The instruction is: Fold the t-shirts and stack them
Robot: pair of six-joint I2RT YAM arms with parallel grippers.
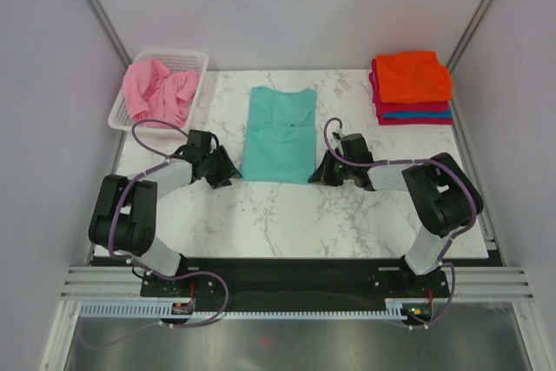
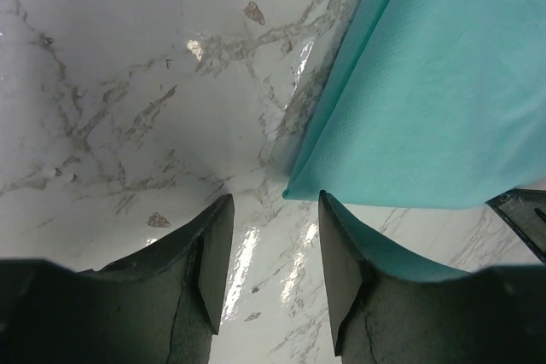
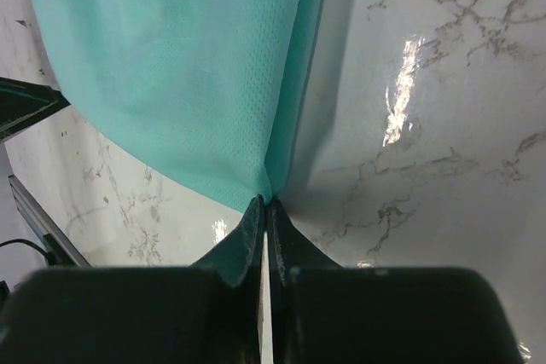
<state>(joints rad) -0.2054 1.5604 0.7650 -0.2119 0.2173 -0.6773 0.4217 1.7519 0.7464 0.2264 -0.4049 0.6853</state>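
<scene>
A teal t-shirt [image 1: 278,132] lies flat mid-table, folded into a long strip. My right gripper [image 1: 315,175] is at its near right corner; in the right wrist view the jaws [image 3: 264,204] are shut, pinching that corner of the teal cloth [image 3: 171,66]. My left gripper [image 1: 232,175] sits by the near left corner, open. In the left wrist view its fingers [image 2: 273,210] straddle bare marble, with the teal corner [image 2: 426,83] just ahead of the right finger. A pink t-shirt [image 1: 158,89] lies crumpled in the basket. Folded orange [image 1: 413,76], crimson [image 1: 417,119] and blue [image 1: 426,113] shirts are stacked at the back right.
The white slotted basket [image 1: 187,56] stands at the back left corner of the marble table [image 1: 287,223]. Grey walls close in the left, right and back sides. Both arm bases sit on the black rail at the near edge.
</scene>
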